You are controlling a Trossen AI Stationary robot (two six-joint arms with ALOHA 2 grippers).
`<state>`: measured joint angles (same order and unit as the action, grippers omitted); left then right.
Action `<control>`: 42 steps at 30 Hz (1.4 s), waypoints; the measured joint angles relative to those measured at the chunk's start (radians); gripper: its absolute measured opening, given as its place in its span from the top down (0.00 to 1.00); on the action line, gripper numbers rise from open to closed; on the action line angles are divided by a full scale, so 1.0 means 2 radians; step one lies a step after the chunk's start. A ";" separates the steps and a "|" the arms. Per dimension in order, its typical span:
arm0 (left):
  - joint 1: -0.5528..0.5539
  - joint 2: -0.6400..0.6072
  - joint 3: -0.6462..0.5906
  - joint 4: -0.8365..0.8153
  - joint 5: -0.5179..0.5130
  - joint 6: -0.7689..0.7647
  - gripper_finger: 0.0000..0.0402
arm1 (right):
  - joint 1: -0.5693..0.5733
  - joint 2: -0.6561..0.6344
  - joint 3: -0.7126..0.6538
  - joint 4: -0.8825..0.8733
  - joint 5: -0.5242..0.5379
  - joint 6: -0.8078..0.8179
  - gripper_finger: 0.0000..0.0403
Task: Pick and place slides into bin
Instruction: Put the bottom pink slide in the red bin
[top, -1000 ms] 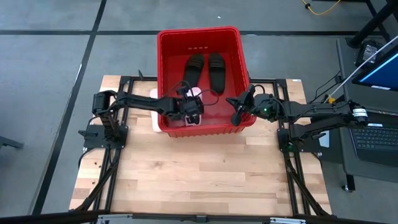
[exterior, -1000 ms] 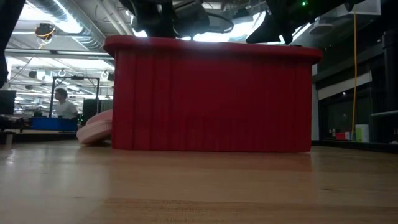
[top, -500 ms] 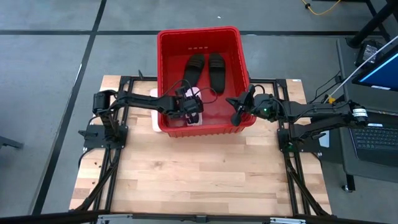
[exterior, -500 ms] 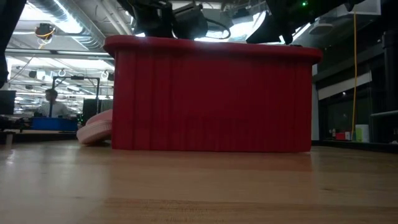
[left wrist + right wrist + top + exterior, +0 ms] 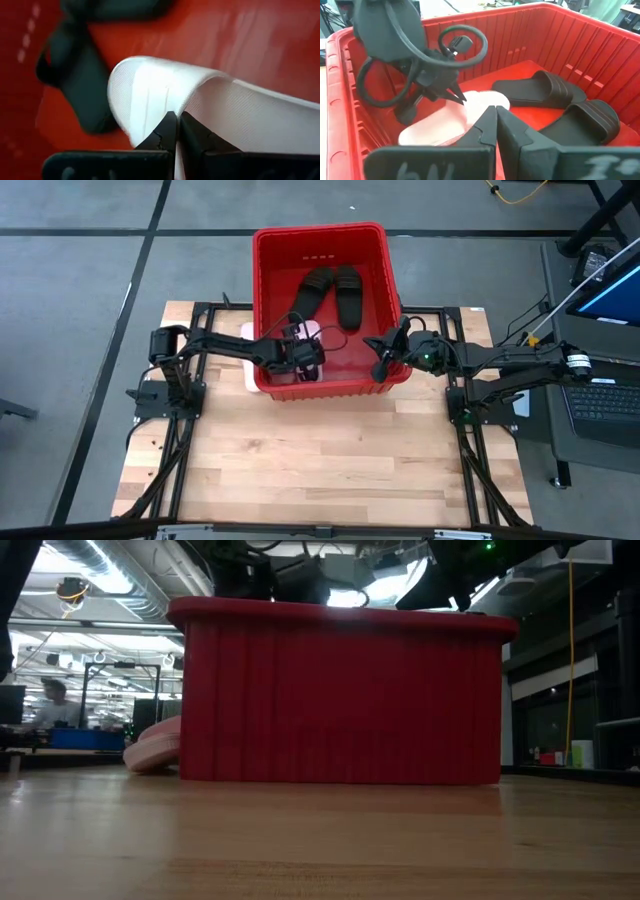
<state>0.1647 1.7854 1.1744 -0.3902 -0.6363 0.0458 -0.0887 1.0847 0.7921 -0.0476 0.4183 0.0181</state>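
Red bin (image 5: 268, 250): stands at the far middle of the wooden counter (image 5: 330, 470), overhanging its far edge.

Black slides, two: black slide (image 5: 314, 288) and its mate (image 5: 348, 292) lie side by side on the bin floor toward the far wall, well apart from both claws.

Pink slide, first (image 5: 447, 125): inside the bin near its front wall, just under the left claw (image 5: 308, 365), whose fingers (image 5: 165, 135) are closed on nothing just short of the strap edge (left wrist view shows the pale strap right at the tips).

Pink slide, second (image 5: 153, 748): on the counter outside the bin, just beside its left wall.

Right claw (image 5: 380, 366): closed on nothing, poised over the bin's right front corner, pointing in toward the first pink slide.
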 joint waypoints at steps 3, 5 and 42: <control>-0.010 -0.001 0.000 0.042 0.000 0.022 0.99 | 0.000 0.000 0.000 0.000 0.000 0.000 0.97; -0.014 -0.001 0.000 0.059 0.000 0.031 0.99 | 0.000 0.000 0.000 0.000 0.000 0.000 0.97; 0.021 -0.002 -0.003 0.029 0.045 0.022 0.99 | 0.000 0.000 0.000 0.000 0.000 0.000 0.97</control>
<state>0.2066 1.7813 1.1679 -0.3325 -0.5457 0.0898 -0.0887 1.0847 0.7921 -0.0475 0.4185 0.0177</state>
